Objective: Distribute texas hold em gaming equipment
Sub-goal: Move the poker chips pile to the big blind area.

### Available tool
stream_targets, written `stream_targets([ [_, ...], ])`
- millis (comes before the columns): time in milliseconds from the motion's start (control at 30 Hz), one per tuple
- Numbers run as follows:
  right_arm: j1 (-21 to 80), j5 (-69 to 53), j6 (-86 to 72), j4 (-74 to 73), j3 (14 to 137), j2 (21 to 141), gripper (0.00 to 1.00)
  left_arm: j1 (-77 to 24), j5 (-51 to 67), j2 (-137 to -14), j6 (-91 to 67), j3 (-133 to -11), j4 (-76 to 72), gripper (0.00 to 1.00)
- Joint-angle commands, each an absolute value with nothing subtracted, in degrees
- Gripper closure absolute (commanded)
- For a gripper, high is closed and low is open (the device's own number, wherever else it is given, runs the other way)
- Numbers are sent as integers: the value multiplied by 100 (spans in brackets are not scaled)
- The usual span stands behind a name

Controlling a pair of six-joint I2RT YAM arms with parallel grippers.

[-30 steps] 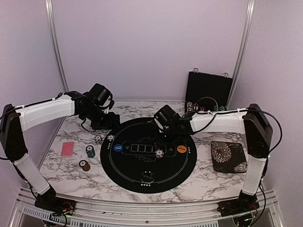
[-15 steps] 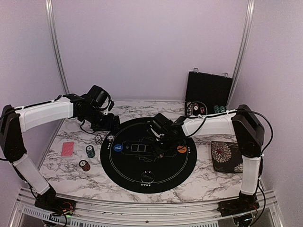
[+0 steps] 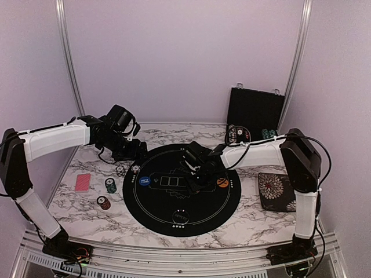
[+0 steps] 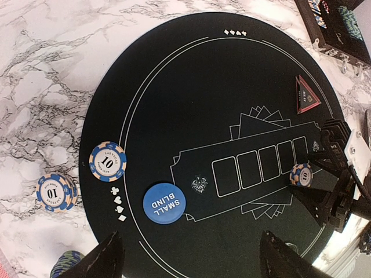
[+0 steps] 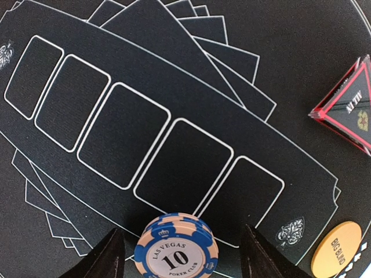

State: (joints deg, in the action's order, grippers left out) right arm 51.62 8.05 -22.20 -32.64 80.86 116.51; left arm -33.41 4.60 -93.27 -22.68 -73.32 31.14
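White right arm (image 3: 258, 152): stretched across the black mat (image 4: 191, 104); right gripper (image 5: 179, 243) fingers apart, straddling a blue chip stack (image 5: 177, 255).
Left gripper (image 4: 194, 260): hovering, fingers spread, empty.
Blue chip stacks: three.
Buttons (image 4: 164, 202): three.

Top cam: fixed, high, behind the arms' black bases (image 3: 64, 249); looks down + fwd over whole white marble-pattern tabletop (image 3: 69, 214) to lilac back wall (image 3: 185, 58); farthest, widest.
Left wrist cam: above far-left of round black felt mat (image 4: 174, 87); tilted down + across to the right; mid range, most of mat in shot.
Right wrist cam: v. close, near straight down on mat centre.
Shared, wrist cams: blue-and-cream striped "10" chip (image 5: 177, 252), red-edged triangular "ALL IN" marker (image 4: 305, 94).
Shared, top + right wrist: orange round "BIG BLIND" button (image 5: 336, 249).
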Motion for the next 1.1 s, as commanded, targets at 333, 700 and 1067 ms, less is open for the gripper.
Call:
stream_targets([
  [333, 5405, 1228, -2449, -3538, 8244, 11936, 41, -3296, 545, -9249, -2164, -7262, 3036, 18],
  [700, 5449, 1260, -2612, -3516, 8052, 11875, 50, -3296, 570, -9243, -2154, -7251, 3034, 19],
  [1067, 5440, 1270, -2757, -3362, 7664, 11674, 58, -3296, 616, -9307, -2154, -7333, 3034, 19],
])
